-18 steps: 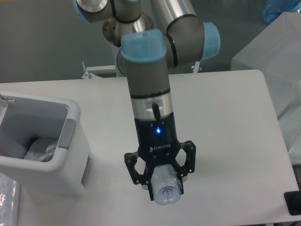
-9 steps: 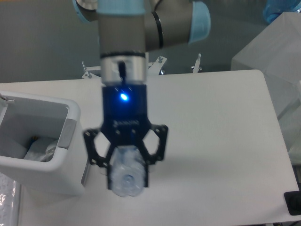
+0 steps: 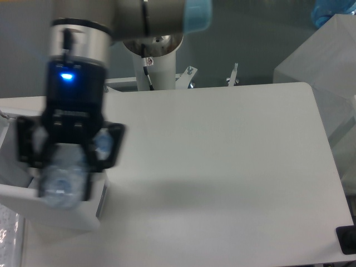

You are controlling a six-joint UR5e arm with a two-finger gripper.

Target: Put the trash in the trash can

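My gripper (image 3: 64, 181) is shut on the clear, bluish plastic bottle (image 3: 62, 182) and holds it raised, close to the camera, over the white trash can (image 3: 55, 214) at the left edge of the table. The gripper and bottle are blurred by motion and cover most of the can's opening. The crumpled white wrapper is hidden behind the gripper.
The white table (image 3: 222, 167) stretches to the right. The arm's base post (image 3: 156, 61) stands at the table's back edge. A translucent covered box (image 3: 328, 61) sits at the far right, and a small black object (image 3: 347, 240) lies at the lower right corner.
My gripper has carried the bottle leftward and upward from the table's front middle to above the trash can. The wrapper seen inside the can earlier is now covered.
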